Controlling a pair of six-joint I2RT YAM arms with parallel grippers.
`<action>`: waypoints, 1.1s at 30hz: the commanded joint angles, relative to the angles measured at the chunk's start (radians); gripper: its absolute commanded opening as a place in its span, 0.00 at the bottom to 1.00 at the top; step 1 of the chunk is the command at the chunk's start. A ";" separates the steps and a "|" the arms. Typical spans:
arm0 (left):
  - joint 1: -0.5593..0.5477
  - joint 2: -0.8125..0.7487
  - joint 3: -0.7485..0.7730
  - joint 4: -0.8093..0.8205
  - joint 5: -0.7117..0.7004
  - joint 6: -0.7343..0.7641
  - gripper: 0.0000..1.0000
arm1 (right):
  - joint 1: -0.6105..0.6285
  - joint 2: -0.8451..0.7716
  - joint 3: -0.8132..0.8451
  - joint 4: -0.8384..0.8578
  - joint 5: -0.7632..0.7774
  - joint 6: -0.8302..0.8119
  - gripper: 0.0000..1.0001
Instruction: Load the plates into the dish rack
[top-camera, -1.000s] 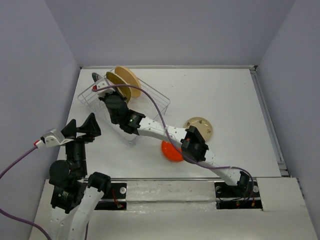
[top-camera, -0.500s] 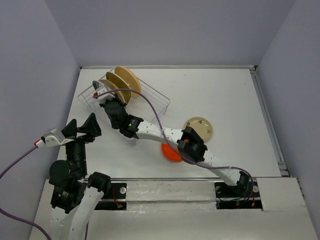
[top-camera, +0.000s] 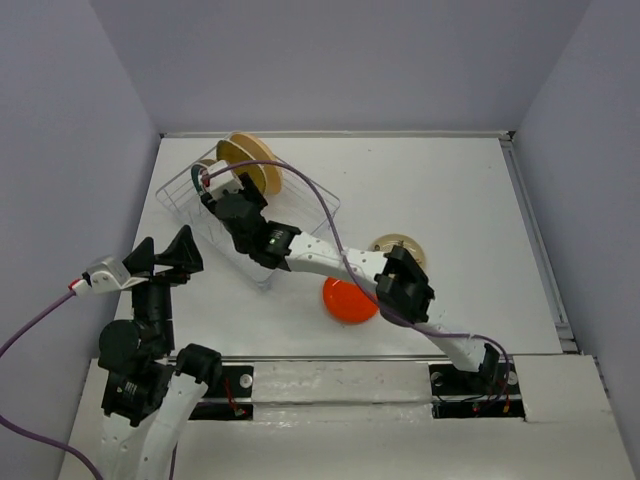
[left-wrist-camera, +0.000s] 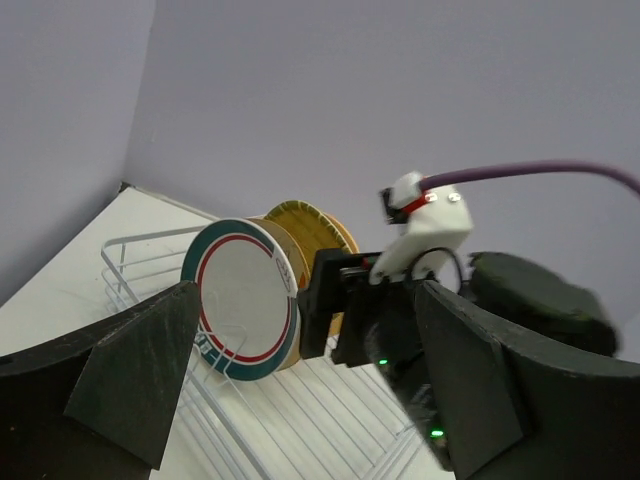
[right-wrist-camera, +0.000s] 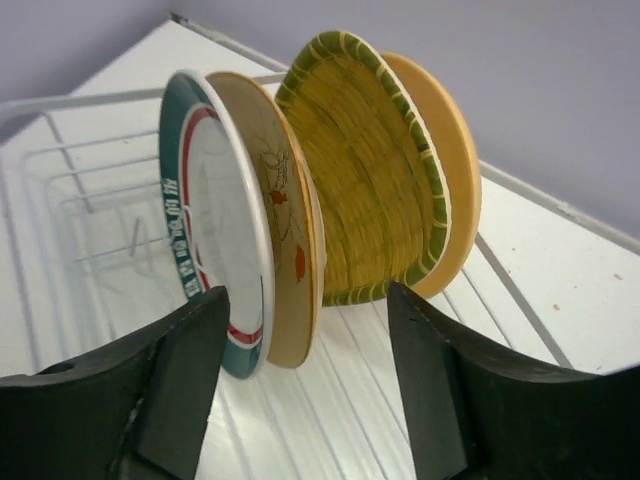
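1. The right gripper (right-wrist-camera: 305, 300) reaches into the white wire dish rack (top-camera: 310, 205), fingers parted and grasping nothing. Just ahead of them the white plate with a green and red rim (right-wrist-camera: 205, 210) stands upright.
2. That plate sits close against the cream plate with painted marks (right-wrist-camera: 285, 230). Behind these stand the yellow-olive ribbed plate (right-wrist-camera: 365, 170) and the round peach plate (right-wrist-camera: 462, 190).
3. The step looks like a release. The fingers should back out straight, clear of the rim, so the row does not tip.
4. The small beige plate (top-camera: 398, 244) and the small red-orange plate (top-camera: 348, 300) lie on the white table (top-camera: 450, 190), not yet loaded.
5. The left gripper (top-camera: 165, 250) hovers spread wide and empty, left of the rack.
6. A second ago the right fingers were clenched. Now they are apart, and the elbow has swung right, uncovering more of the red-orange plate and hiding part of the beige one.
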 joint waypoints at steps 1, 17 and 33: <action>-0.003 0.034 0.007 0.059 0.017 0.000 0.99 | 0.004 -0.337 -0.134 -0.037 -0.094 0.202 0.72; -0.002 0.107 0.010 0.057 0.156 0.005 0.99 | -0.683 -1.529 -1.658 -0.286 -0.581 0.972 0.70; -0.017 0.084 0.008 0.053 0.178 0.015 0.99 | -0.832 -1.424 -1.899 -0.094 -0.770 1.142 0.51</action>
